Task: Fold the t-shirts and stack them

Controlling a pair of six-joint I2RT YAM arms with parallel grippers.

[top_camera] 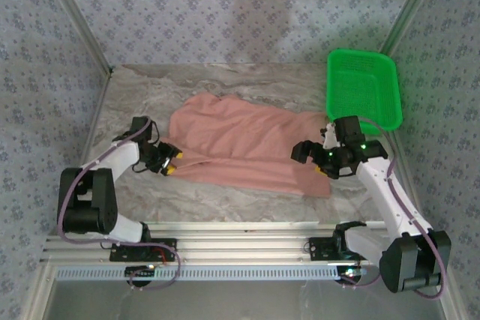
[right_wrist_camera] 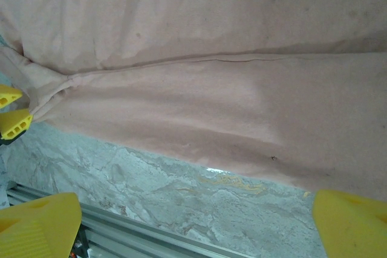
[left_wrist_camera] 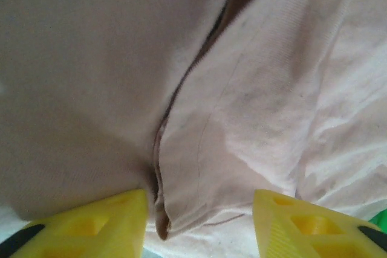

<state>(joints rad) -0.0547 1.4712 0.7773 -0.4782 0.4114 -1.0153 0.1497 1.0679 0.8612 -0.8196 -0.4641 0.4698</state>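
Observation:
The salmon-pink t-shirt (top_camera: 240, 144) lies spread across the marble table (top_camera: 150, 88), folded lengthwise with a seam line along it (right_wrist_camera: 211, 58). My left gripper (top_camera: 171, 162) is at its near left corner. In the left wrist view a bunched hem fold (left_wrist_camera: 181, 167) sits between the yellow fingertips (left_wrist_camera: 199, 228), and in the right wrist view the cloth gathers to a point at those fingertips (right_wrist_camera: 13, 124). My right gripper (top_camera: 313, 161) hovers over the shirt's near right edge, wide open (right_wrist_camera: 193, 228) above the cloth, holding nothing. No print shows.
A green plastic basket (top_camera: 362, 88) stands at the back right, partly off the table's corner. Aluminium rails (top_camera: 225, 249) run along the near edge, just below the shirt's front hem. Bare marble (top_camera: 225, 200) lies between hem and rails. Patterned walls enclose the table.

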